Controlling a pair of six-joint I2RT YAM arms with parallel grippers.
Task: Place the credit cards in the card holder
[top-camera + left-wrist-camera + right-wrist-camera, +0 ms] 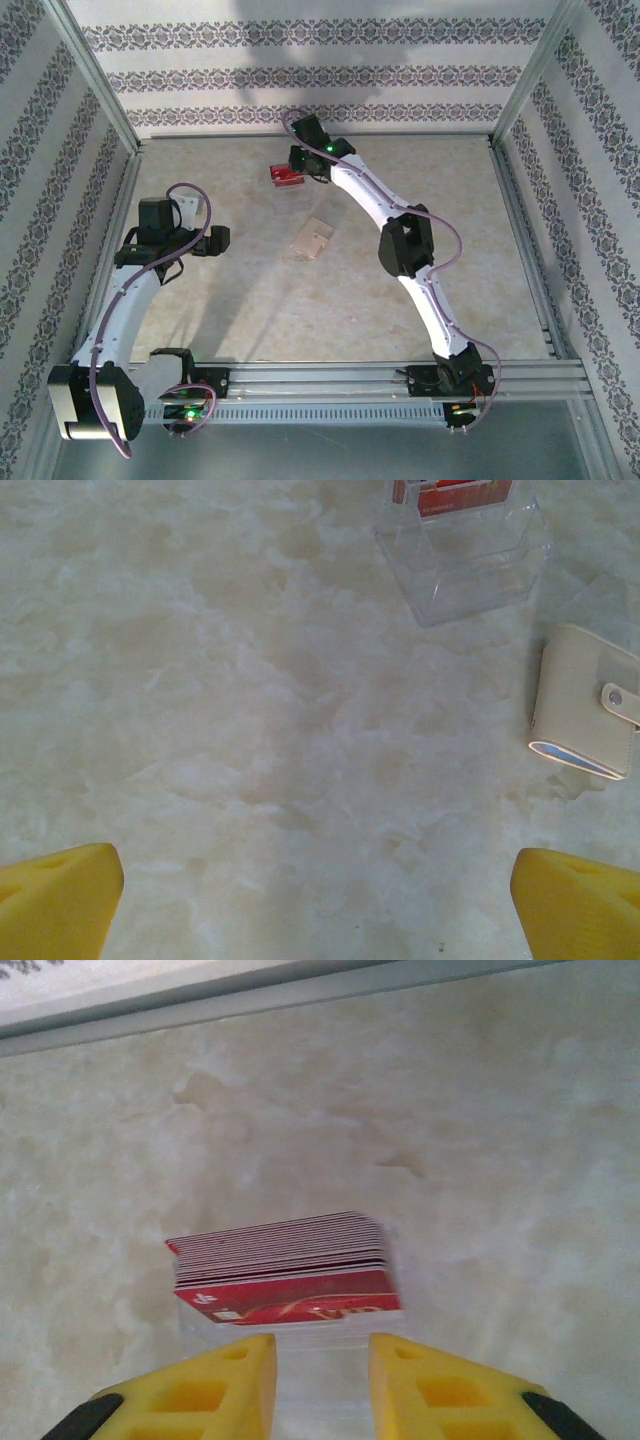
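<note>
red card stack point(285, 1270), tan snap-tab wallet point(585, 715)

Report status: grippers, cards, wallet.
Left gripper wide open, empty. Right gripper part open at the red cards, stacked in a clear stand. Wallet closed, apart from them. Nothing blocking.

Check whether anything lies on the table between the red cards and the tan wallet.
Nothing visible does: bare tabletop separates the credit cards from the card holder. The cards sit in a clear plastic stand, and the holder looks snapped shut.
</note>
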